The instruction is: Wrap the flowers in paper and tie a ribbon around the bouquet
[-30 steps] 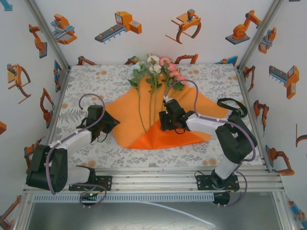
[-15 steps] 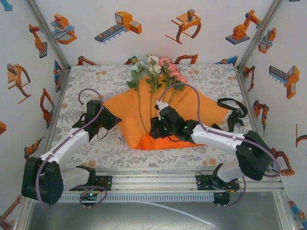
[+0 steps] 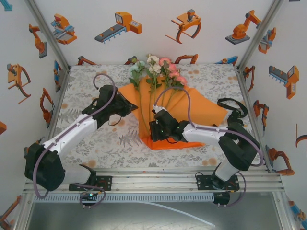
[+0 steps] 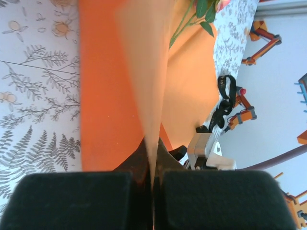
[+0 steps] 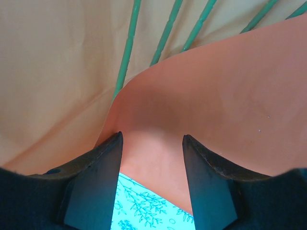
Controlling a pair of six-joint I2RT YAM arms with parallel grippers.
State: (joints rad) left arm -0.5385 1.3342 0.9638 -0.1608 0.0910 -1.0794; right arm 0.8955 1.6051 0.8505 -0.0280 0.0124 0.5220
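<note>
While tight in left gripper (image 4: 152, 163) — paper (image 4: 110, 96), its fold at right gripper (image 5: 151, 143).

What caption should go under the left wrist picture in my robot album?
Left hand pinching a raised fold of orange paper over the fern-print tablecloth, green flower stems beyond.

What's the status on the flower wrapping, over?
Left gripper shut on the paper, left edge. Right gripper open, straddling the folded near corner. Flowers lying on the sheet, not yet wrapped. Ribbon untouched at far right, nothing blocking.
</note>
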